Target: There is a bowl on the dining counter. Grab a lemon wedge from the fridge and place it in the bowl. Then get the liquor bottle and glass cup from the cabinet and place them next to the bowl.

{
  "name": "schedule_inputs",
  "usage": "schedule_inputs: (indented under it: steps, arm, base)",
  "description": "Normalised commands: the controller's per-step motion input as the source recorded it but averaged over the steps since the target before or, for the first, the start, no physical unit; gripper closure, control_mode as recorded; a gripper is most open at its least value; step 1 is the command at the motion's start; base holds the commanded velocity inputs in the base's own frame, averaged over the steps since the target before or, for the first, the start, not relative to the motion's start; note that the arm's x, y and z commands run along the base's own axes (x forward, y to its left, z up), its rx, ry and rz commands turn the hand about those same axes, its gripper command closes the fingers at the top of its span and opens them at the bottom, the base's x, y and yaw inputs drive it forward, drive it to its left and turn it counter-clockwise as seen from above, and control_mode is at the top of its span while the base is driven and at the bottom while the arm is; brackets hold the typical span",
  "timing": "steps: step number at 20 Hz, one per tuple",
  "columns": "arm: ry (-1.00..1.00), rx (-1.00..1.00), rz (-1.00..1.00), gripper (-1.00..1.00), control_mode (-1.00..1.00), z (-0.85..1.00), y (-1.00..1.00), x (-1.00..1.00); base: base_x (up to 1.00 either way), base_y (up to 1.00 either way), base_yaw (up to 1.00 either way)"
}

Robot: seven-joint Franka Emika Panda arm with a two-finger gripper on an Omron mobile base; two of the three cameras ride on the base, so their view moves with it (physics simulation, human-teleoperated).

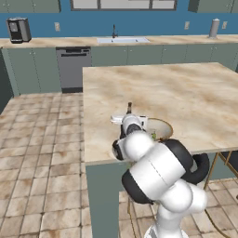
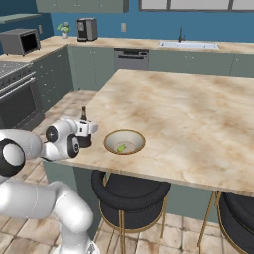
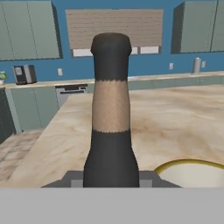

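— Hand view: liquor bottle [image 3: 111, 131] dead centre, upright, neck rising straight ahead, gripper [image 3: 111, 181] clamped narrow around its upper body

— Right base view agrees: bottle [image 2: 84, 130] held over the near-left corner of the dining counter [image 2: 188, 114], just left of the bowl [image 2: 124, 141], lemon wedge [image 2: 120, 147] already lying inside

— Biggest worry?

— Probably that corner. Very little stone left of the bottle and in front of it; letting go too far out could send it off the edge to the floor

— And towards the bowl?

— Could clip the rim [image 3: 192, 165] if swung right, nudging the bowl or tipping the bottle. Tall thin neck, so likely topples if released tilted

— Room elsewhere?

— Plenty: bare top beyond and to the right of the bowl. Stools [image 2: 130, 196] below, clear of the hand

— Glass cup?

— Not on the counter yet, so that step looks still to do
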Motion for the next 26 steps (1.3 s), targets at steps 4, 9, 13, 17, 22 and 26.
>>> schedule_inputs:
  steps: [4,9,13,17,22,26]
  arm:
    - [0.00,0.00,-0.01,1.00,-1.00,-0.17,0.00,0.30]
    - [0.00,0.00,0.00,1.00,-1.00,-0.11,-0.06,0.32]
    - [0.00,0.00,0.00,1.00,-1.00,-0.11,-0.07,0.26]
    - [0.00,0.00,0.00,1.00,-1.00,-0.14,-0.05,0.15]
    - [0.00,0.00,0.00,1.00,-1.00,-0.15,-0.02,0.15]
    - [-0.02,0.00,0.00,1.00,-1.00,-0.07,-0.01,0.24]
  base:
    - [0.00,0.00,0.00]
    - [0.00,0.00,0.00]
    - [0.00,0.00,0.00]
    - [0.00,0.00,0.00]
    - [0.00,0.00,0.00]
    - [0.00,0.00,0.00]
